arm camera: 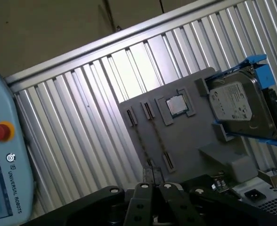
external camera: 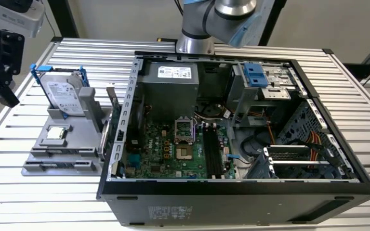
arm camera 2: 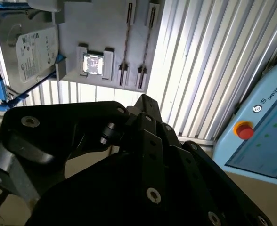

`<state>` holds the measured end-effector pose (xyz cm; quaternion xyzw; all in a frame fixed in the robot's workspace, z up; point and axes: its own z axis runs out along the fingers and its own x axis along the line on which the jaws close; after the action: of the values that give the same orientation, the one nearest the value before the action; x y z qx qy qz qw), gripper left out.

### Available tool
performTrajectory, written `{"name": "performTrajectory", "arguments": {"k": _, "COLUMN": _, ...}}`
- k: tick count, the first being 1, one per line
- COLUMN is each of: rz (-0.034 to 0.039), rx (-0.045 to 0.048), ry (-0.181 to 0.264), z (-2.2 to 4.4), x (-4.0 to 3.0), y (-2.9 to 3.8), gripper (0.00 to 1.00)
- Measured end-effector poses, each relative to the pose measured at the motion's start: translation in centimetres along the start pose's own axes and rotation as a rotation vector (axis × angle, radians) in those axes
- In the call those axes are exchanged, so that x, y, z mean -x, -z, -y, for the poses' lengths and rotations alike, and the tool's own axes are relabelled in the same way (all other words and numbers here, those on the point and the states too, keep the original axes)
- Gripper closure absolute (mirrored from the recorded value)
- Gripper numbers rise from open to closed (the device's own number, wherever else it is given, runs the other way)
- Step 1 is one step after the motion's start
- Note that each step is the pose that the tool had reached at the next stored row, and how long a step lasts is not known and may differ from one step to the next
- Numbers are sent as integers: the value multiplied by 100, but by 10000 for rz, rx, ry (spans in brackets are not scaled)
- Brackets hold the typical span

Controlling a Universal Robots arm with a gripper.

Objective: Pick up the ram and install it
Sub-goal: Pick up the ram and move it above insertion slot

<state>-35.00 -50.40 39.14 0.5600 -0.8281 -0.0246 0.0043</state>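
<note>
The gripper (arm camera: 152,176) has its fingertips closed together with nothing visible between them. It hangs near the gray parts holder (external camera: 75,140), which carries the hard drive (external camera: 61,94) and the processor (external camera: 56,132).

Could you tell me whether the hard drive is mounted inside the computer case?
No, the hard drive stands upright in the gray holder beside the computer case, outside it.

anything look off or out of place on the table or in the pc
Nothing stands out. The hard drive stands upright in the gray holder, the processor chip lies flat in its recess, and the open computer case rests flat on the table. No spill or damage shows.
</note>
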Motion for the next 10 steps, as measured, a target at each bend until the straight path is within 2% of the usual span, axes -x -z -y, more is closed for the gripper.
{"name": "performTrajectory", "arguments": {"k": 10, "rz": -23, "rx": -66, "ry": 1242, "z": 0, "x": 0, "y": 0, "gripper": 100}}
